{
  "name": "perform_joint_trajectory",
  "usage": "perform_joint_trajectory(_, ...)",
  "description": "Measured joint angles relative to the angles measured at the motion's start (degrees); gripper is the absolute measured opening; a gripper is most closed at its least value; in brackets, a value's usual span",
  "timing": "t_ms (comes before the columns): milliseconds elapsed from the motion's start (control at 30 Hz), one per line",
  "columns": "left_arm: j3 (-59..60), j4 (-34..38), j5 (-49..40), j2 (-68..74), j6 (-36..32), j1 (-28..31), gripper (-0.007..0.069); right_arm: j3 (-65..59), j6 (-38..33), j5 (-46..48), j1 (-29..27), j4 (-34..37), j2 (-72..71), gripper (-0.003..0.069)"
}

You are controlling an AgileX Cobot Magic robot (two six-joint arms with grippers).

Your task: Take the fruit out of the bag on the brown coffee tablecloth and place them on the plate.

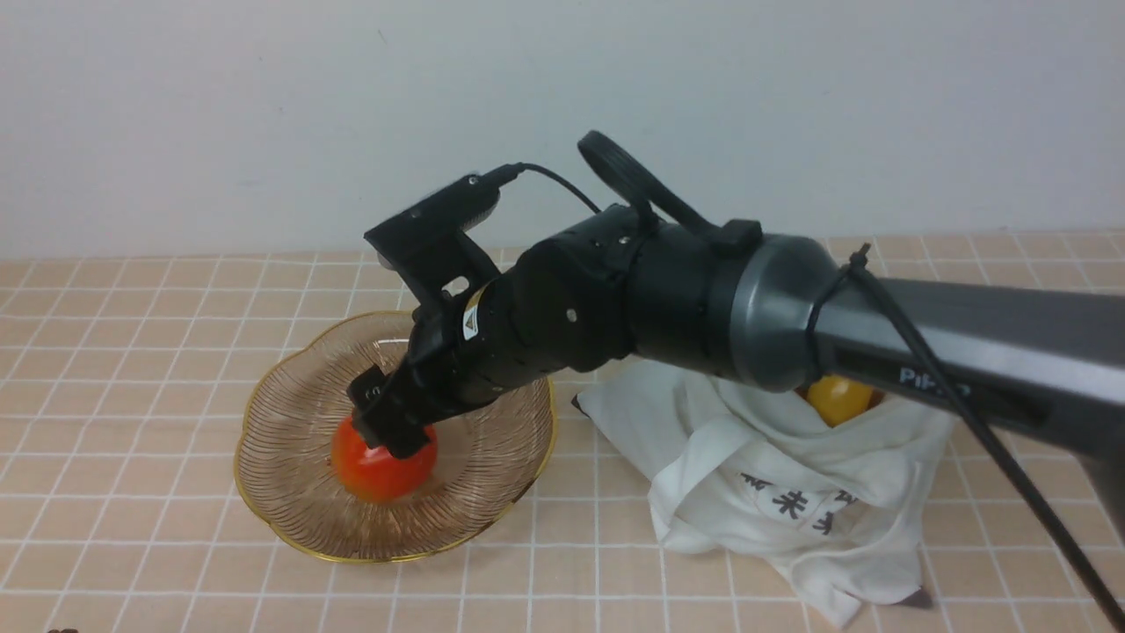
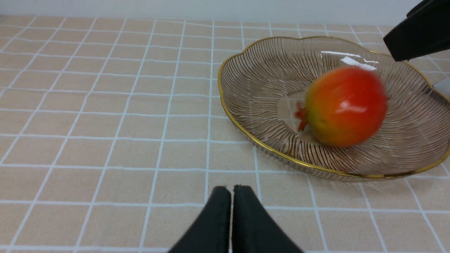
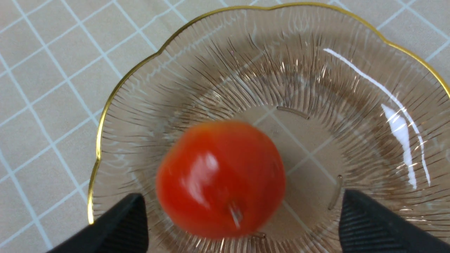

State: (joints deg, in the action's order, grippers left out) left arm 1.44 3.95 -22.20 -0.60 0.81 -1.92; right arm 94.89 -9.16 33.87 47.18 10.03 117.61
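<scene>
**Item under task.** The pomegranate (image 1: 382, 475) lay inside the plate (image 1: 299, 413), between the right jaws and just beyond their tips. Those jaws were spread wide, one to each side of the fruit, with clear gaps and no contact seen in the right wrist view. The fruit showed blurred in both wrist views, so it could not be confirmed as settled.

**Progress.** One fruit was in the plate. A yellow fruit (image 1: 839, 397) showed at the mouth of the bag (image 1: 773, 457). Only a rounded part was exposed, so its kind could not be told. No green apple was visible anywhere (presumably inside the bag, though this is inference only). In my judgement roughly a third of the work was done, and the rest of the bag's contents were outstanding.

**Other arm.** The left jaws were pressed together on nothing, low over bare cloth. The plate stood ahead of them and off to one side, well apart.

**Bag.** It sat slumped and creased well to the right of the right jaws, partly beneath that arm's forearm and close beside the plate without clearly touching it.

**Surface and room.** The surface was covered by the tablecloth (image 1: 132, 352), lying flat with its white grid undistorted around the plate. Behind it stood a plain pale wall (image 1: 264, 105). No obstruction was noted between bag and plate.
</scene>
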Motion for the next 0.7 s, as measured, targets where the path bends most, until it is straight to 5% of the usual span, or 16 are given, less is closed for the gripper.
perform_joint_trajectory(200,0.0,0.0,0.0,0.0,0.0,0.0,-0.0008,9.5,5.3,16.6,0.0,-9.4,-1.1,0.0638)
perform_joint_trajectory(300,0.0,0.0,0.0,0.0,0.0,0.0,-0.0008,15.1,10.1,27.3,0.0,-17.7,-3.2,0.0531)
perform_joint_trajectory(467,0.0,0.0,0.0,0.0,0.0,0.0,-0.0008,21.4,14.5,37.1,0.0,-27.7,-13.2,0.0129)
perform_joint_trajectory(533,0.0,0.0,0.0,0.0,0.0,0.0,-0.0008,21.7,15.5,37.7,0.0,-27.6,-17.7,0.0036)
perform_joint_trajectory(700,0.0,0.0,0.0,0.0,0.0,0.0,-0.0008,20.1,18.0,38.4,0.0,-27.2,-30.8,-0.0011)
